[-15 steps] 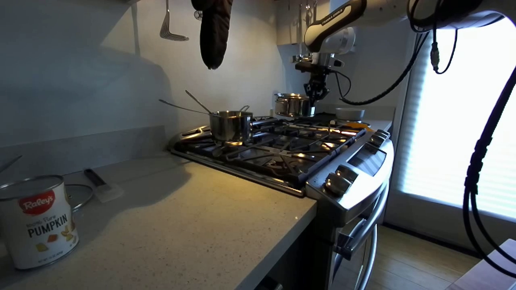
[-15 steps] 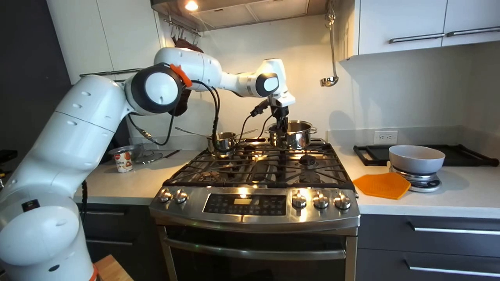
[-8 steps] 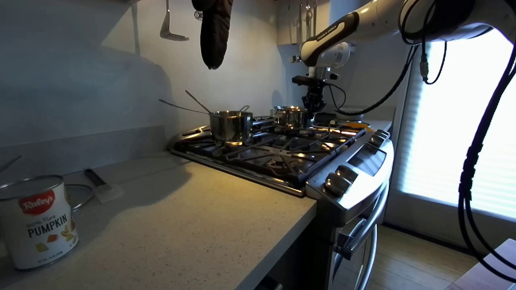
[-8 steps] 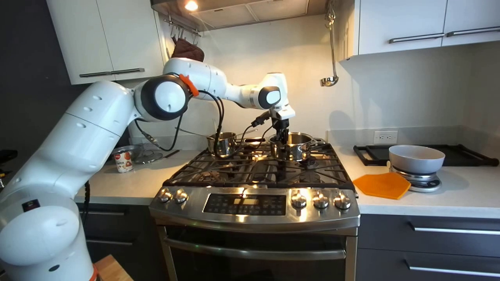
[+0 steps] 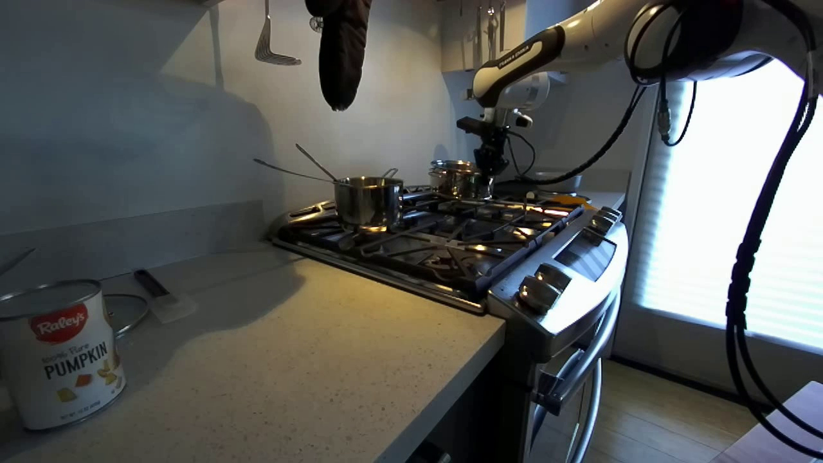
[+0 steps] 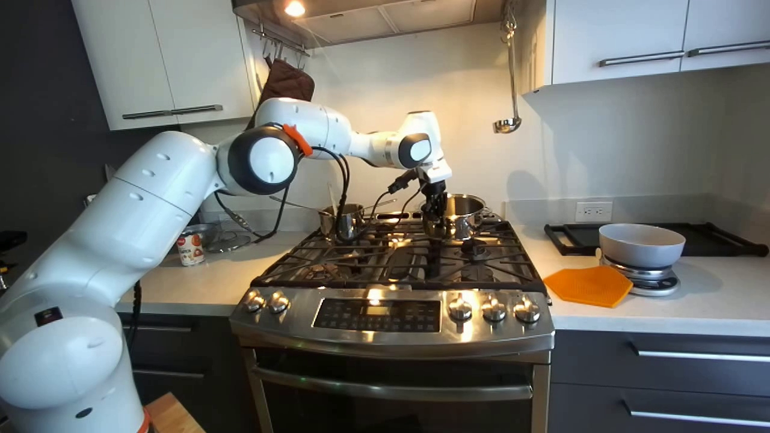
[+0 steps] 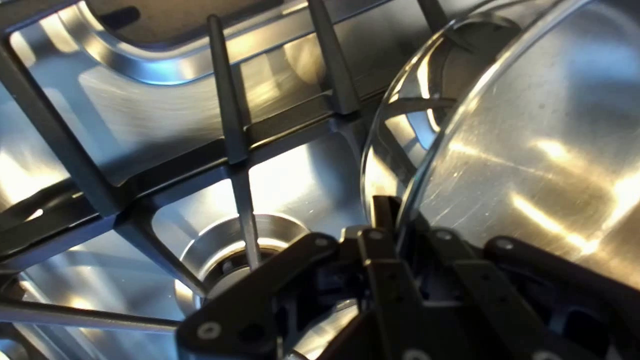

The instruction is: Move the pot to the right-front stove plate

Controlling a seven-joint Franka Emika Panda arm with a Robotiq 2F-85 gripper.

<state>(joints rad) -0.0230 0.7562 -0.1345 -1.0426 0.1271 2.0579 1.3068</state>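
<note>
- Pot [image 6: 464,225], wide and shiny, over the rear right of the stove [image 6: 283,332] as one faces the control knobs [image 6: 494,308]; both exterior views place it toward the back; whether its base touches the grate [image 7: 172,172] or hangs just above, I cannot tell;
- Gripper [image 7: 404,222] clamped on the pot's wall at the rim; in the wrist view the steel runs between the fingers [image 7: 375,250], one inside the pot, one outside; their tips are partly hidden;
- Done, as I judge it: the grasp; the pot is gripped, and about in its place;
- Left to do: let it rest on the right-rear stove plate, which lies farther from the knobs, behind the burner [image 6: 474,248] showing just in front of the pot's base; then free the rim and draw back;
- Share of the work: well over half, by my reckoning; the carry and most of the setting down, which ask the most care, are behind me;
- Likely trouble: a hold at one edge leaves the far side unsupported, so the pot may sag or twist; a low base could snag on the grate;
- Bystander: a smaller steel pot [image 5: 370,204] on the left rear; well apart from the pot and outside the task, though worth leaving room for, should the load swing that way.
</note>
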